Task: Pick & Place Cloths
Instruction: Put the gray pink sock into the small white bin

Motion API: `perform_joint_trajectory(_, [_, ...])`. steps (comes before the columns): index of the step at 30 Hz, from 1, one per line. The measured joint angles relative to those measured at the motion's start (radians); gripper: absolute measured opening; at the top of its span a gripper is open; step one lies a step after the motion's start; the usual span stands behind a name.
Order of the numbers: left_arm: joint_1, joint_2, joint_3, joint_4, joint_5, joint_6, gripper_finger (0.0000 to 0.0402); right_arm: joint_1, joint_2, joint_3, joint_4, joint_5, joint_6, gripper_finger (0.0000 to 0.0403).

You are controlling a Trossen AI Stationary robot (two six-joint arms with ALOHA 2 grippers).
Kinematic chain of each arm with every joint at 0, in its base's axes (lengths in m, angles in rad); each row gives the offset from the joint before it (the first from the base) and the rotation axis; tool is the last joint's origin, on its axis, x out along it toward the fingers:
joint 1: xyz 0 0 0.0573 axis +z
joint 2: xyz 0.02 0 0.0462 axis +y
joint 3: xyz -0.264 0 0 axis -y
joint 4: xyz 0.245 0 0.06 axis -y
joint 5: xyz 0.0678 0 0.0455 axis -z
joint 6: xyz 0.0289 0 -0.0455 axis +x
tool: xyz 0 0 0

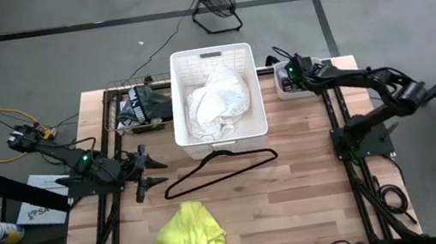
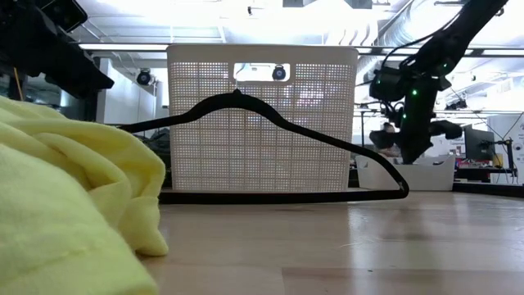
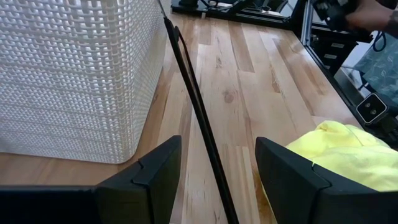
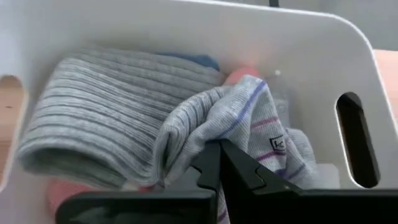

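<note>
Your right hand (image 4: pixel 219 163) is down in the small white bin (image 1: pixel 286 86) at the far right corner of the surface (image 1: pixel 298 196). Its fingers are fully closed, and they pinch a fold of a light grey cloth with thin blue and pink stripes (image 4: pixel 249 118). A ribbed grey piece (image 4: pixel 93 124) lies just beside it in the same bin, touching it, with a bit of blue and pink fabric under them.

To do this step well, you should lift slowly and straight up, because the pinch takes only a small fold and the cloth can slip out. Watch that the ribbed grey piece does not come up together with it. If it hangs on, I think a small shake above the bin is better than pulling it sideways.

Your left hand (image 3: pixel 217 162) waits low over the left side of the surface, half open and holding nothing, with the black hanger (image 1: pixel 221 169) lying on the surface ahead of its fingers. The yellow cloth (image 1: pixel 191 234) lies near the front edge, apart from the hanger. The white cloth (image 1: pixel 217 105) is already inside the big white basket (image 1: pixel 181 101), and a dark cloth (image 1: pixel 144 105) lies left of that basket.
</note>
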Motion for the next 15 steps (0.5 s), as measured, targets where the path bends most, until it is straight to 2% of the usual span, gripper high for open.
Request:
perform_joint_trajectory(6, [0.000,0.000,0.000,0.000,0.000,0.000,0.0200,-0.004,0.004,0.000,0.005,-0.012,-0.001,0.0003])
perform_joint_trajectory(15, [0.000,0.000,0.000,-0.001,0.000,-0.007,0.0200,0.006,-0.106,0.000,-0.011,-0.003,-0.024,0.0003])
